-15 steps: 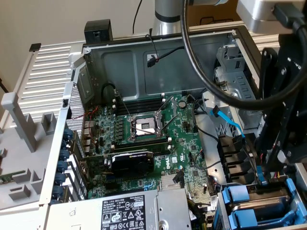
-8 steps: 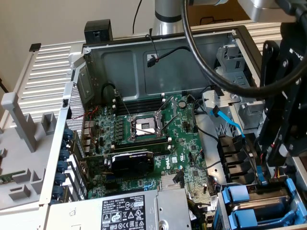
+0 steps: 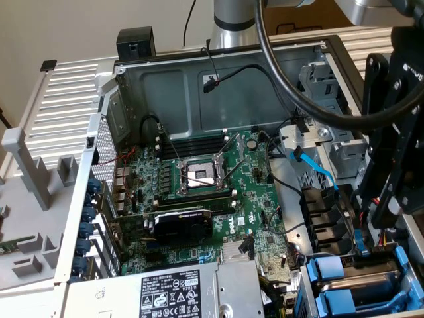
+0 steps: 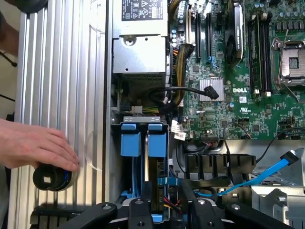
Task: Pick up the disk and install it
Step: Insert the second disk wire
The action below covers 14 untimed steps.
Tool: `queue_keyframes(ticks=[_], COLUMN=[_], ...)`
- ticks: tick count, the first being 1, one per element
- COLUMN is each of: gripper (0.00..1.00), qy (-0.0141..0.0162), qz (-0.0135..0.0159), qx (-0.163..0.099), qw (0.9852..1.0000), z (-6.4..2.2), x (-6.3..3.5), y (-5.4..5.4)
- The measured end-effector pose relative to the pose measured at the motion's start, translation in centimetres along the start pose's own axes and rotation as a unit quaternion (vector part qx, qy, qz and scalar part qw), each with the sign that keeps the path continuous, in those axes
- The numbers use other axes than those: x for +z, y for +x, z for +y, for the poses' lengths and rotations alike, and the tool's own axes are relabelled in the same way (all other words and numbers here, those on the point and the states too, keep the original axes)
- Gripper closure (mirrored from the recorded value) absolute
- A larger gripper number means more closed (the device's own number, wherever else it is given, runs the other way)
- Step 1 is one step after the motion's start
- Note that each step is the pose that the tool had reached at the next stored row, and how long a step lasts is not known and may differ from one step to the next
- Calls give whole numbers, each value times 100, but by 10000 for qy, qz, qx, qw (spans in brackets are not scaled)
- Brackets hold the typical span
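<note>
The disk (image 4: 155, 168) stands edge-on in the drive bay at the case's corner. Its dark metal side and a strip of its blue carrier frame show between my fingers. My gripper (image 4: 166, 190) is above that bay, its black fingers (image 4: 145, 198) apart and holding no disk. In the exterior view the gripper (image 3: 363, 244) hangs at the right, its tips above and behind the blue drive carriers (image 3: 331, 271). The disk's label is hidden. Two blue carrier handles (image 4: 131, 139) sit side by side at the bay's mouth.
A person's hand (image 4: 35, 148) rests on the ribbed side panel beside a black round part (image 4: 52, 177). The silver power-supply box (image 3: 192, 291) lies next to the bay. A blue data cable (image 3: 318, 169) and black cables cross near the motherboard (image 3: 199, 179).
</note>
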<state>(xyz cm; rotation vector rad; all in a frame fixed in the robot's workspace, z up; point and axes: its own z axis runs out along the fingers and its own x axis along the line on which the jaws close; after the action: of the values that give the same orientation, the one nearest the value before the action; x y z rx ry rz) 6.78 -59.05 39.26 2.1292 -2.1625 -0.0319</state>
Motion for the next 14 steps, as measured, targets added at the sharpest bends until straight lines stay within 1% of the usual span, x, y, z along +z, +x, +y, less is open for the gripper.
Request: queue_keyframes(ticks=[9,10,11,12,14], gripper=[63,63,63,63,63], qy=[0,0,0,0,0], qz=[-1,-16,-50,-99,-229], qx=[0,-3,-11,-25,-64], qw=[10000,10000,10000,9999,9997], z=[0,0,1,1,0], x=[0,-1,0,-2,-7], y=[0,1,0,0,0])
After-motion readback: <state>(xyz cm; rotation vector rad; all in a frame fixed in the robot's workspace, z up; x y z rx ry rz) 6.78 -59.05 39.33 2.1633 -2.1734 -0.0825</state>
